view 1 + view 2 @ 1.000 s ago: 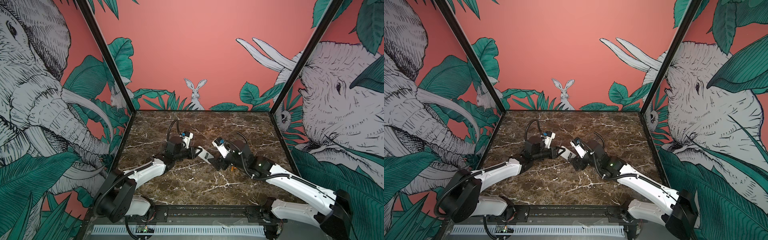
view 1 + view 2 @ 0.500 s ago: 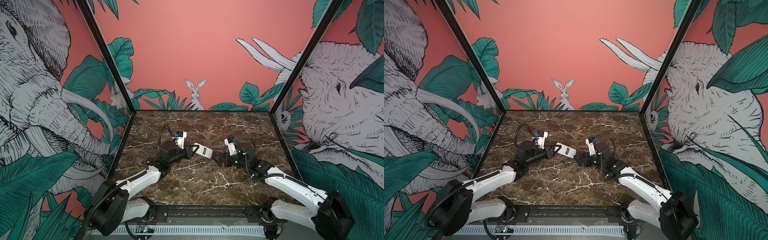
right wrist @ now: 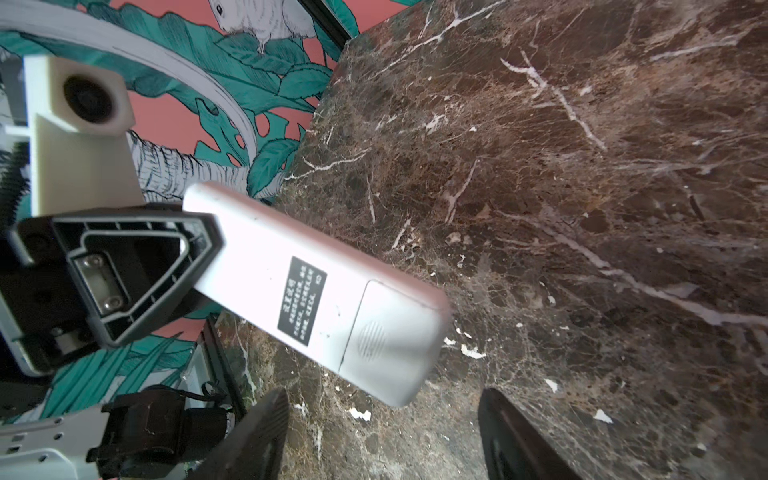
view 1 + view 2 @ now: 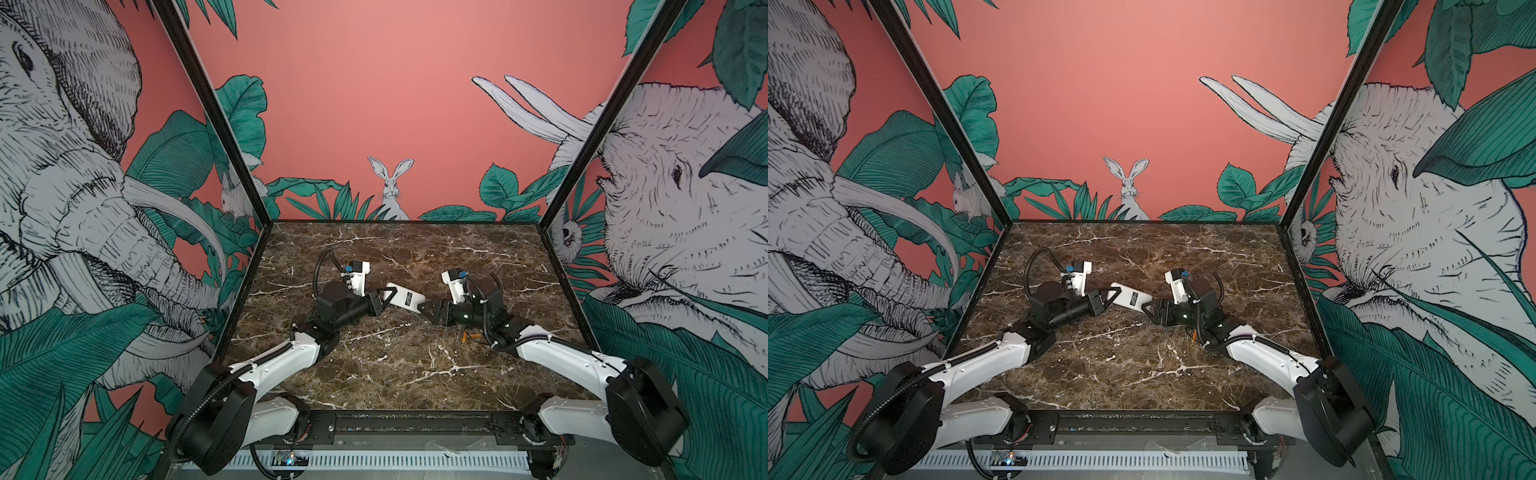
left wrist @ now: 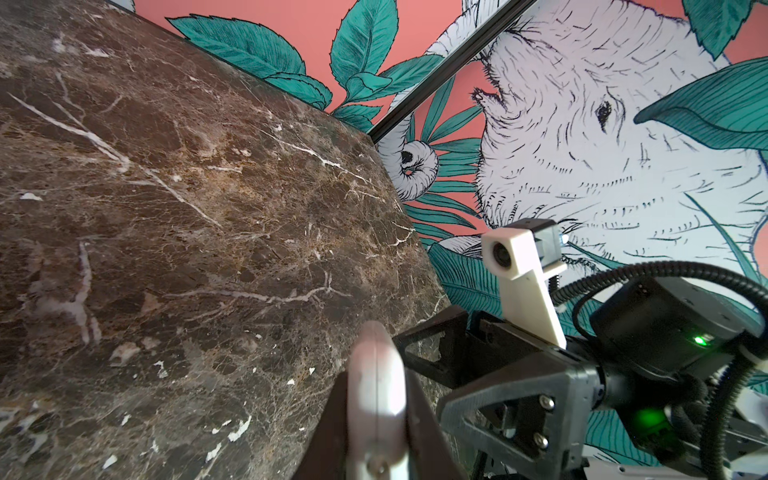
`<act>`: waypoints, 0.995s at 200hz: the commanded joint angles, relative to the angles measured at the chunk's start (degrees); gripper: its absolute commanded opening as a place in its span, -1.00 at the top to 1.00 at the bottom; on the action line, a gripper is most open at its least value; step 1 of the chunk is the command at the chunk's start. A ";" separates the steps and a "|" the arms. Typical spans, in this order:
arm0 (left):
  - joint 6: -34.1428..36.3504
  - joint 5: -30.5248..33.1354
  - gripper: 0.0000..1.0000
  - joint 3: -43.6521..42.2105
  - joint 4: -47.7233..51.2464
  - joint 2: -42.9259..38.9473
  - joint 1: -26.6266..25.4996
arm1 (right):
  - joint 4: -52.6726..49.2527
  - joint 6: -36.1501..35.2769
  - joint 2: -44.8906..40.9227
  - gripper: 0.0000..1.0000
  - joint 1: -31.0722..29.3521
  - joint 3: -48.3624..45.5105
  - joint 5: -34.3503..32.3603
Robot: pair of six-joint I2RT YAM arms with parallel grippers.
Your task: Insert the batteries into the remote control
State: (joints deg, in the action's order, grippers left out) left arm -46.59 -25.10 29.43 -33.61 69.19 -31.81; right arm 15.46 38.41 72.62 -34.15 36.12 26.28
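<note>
Gripping the remote control (image 4: 405, 297) by one end, the left claw (image 4: 383, 300) is holding it clamped above the table (image 4: 395, 365), label side up. The right claw (image 4: 424, 309) is hovering open and empty at the far end (battery cover (image 3: 386, 332) not yet off). Both batteries (image 4: 471, 333) are lying beside the right arm (image 4: 552, 353), waiting.

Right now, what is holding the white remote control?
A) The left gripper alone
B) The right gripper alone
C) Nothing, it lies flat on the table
A: the left gripper is shut on one end of the remote control, while the right gripper is open, its fingers clear of the other end.
</note>
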 commanded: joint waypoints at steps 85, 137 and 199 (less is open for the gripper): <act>-3.20 -2.46 1.00 -1.22 -7.08 0.12 0.44 | 14.17 2.71 6.21 -0.18 1.19 -0.34 5.32; -3.75 -3.09 1.00 -1.36 -8.04 0.23 0.53 | 16.02 2.97 6.81 0.17 1.19 -1.04 5.88; -5.08 -4.31 1.00 -1.46 -10.36 1.08 0.55 | 17.82 3.43 6.53 0.44 1.18 -1.31 7.07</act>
State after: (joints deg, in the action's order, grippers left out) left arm -49.98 -26.57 28.42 -39.83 70.13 -30.81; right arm 28.88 42.04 79.35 -32.32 35.40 31.27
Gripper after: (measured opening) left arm 0.195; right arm 0.299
